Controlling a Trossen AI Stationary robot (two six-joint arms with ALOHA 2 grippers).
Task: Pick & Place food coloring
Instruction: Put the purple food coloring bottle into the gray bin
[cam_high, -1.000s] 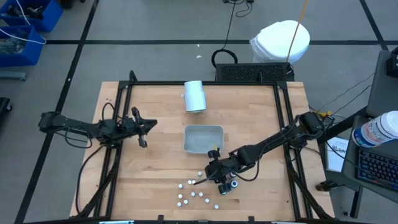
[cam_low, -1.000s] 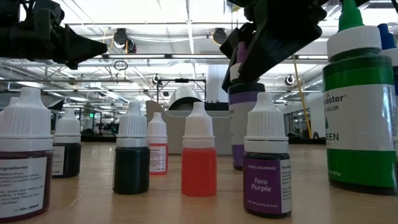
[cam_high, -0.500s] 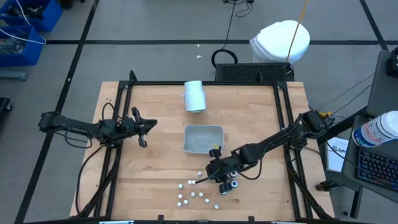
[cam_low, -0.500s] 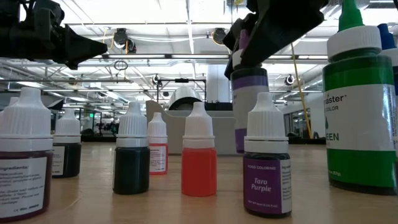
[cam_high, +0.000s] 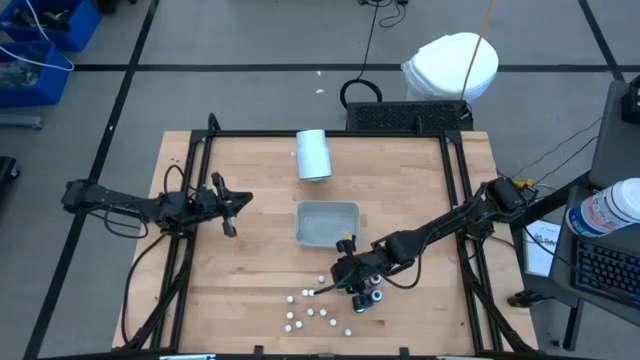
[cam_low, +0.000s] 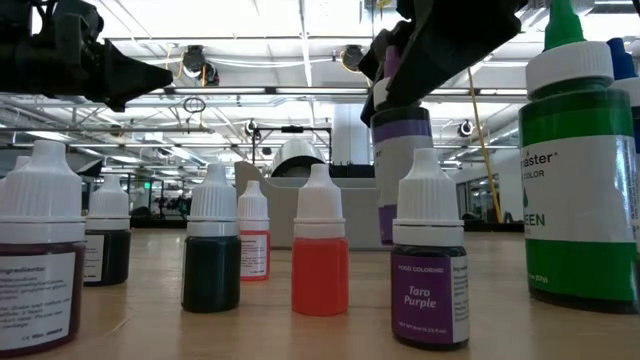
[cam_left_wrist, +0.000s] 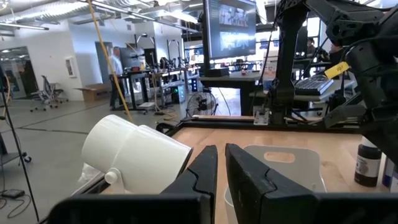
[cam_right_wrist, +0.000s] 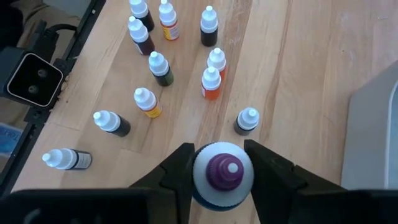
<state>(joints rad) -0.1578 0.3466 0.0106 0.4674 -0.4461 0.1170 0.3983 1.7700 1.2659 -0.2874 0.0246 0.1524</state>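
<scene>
The right gripper (cam_right_wrist: 219, 171) has its fingers clamped on the cap of a purple food coloring bottle (cam_low: 400, 165), held clear of the desk (cam_high: 250, 290) above the cluster of small bottles (cam_right_wrist: 158, 68) near the desk's front edge, just in front of the grey tray (cam_high: 327, 222). The left gripper (cam_high: 232, 205) waits by the left edge, fingers closed on nothing.

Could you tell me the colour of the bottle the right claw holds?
Purple bottle, clearest in the low view.
</scene>
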